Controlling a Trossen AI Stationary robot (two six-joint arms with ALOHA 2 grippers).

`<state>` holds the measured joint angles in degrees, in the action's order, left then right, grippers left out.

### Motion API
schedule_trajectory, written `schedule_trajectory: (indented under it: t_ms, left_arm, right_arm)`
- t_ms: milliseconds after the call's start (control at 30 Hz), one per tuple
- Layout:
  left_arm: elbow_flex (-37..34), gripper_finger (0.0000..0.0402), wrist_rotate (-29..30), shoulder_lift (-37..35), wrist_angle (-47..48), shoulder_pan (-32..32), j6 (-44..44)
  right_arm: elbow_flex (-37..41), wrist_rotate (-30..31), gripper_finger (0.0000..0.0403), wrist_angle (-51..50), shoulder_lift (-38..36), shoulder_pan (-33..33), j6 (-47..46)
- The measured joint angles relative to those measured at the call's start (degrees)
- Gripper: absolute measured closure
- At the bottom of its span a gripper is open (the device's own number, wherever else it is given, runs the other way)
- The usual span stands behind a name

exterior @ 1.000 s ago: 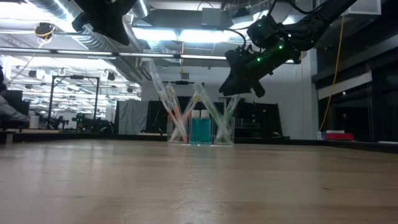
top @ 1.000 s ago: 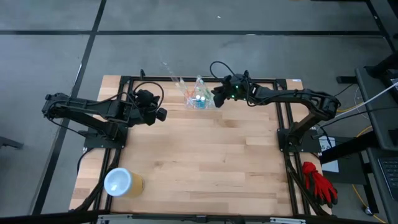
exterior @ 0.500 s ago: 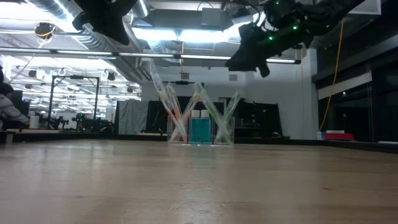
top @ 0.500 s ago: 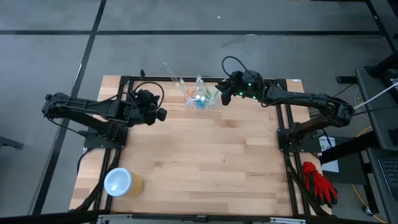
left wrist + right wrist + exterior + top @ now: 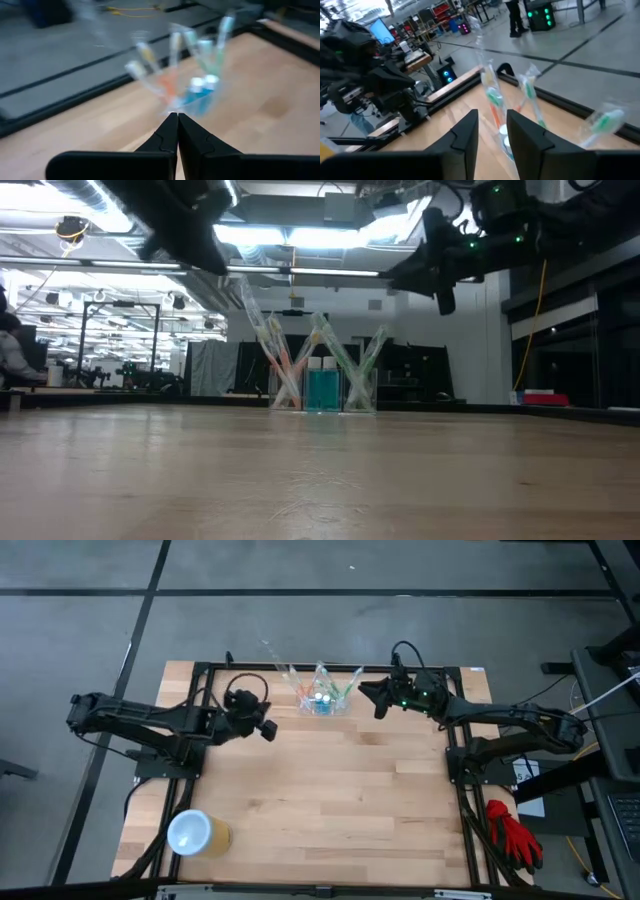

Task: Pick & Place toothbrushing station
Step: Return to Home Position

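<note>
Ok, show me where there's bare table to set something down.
The table is bare across its middle and out to the edge opposite the clear holder, bordered only by the yellow cup in one corner. It is crowded around the holder, flanked by the left hand and right hand.

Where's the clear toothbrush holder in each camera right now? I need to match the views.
High view: the toothbrushing station is at the top centre of the table.
Low view: centre of the picture, standing far back.
Left wrist view: centre, blurred.
Right wrist view: lower centre, partly hidden.
Shared landmark: the toothbrushes fanning out of it.
</note>
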<state>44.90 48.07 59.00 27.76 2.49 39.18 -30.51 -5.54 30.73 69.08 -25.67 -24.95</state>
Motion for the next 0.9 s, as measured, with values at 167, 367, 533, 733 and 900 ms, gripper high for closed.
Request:
schedule_trajectory:
  t_ms: [167,367,533,733,900]
  left_arm:
    - [-3.68,0.0398,-9.7,1.51,-14.71,-6.09,-7.98]
    - [-9.6,0.0399,-21.65,2.17,-30.27,-9.69,-19.65]
    - [-15.18,0.0399,-40.35,1.77,-50.6,-16.55,-24.23]
    - [-15.69,0.0397,-58.18,1.81,-50.42,-26.77,-25.08]
    - [-16.4,0.0399,-61.08,0.63,-48.06,-30.23,-27.4]
  right_arm:
    - [-0.49,-0.28,0.0311,0.02,-0.87,0.61,1.35]
    - [-0.52,-6.07,0.0321,0.34,-3.22,2.16,1.78]
    - [1.25,-7.31,0.0321,0.37,-6.89,2.29,0.7]
    - [7.86,-6.46,0.0321,1.45,-15.82,2.27,-3.71]
    - [13.3,-3.51,0.0321,1.37,-25.16,2.28,-8.04]
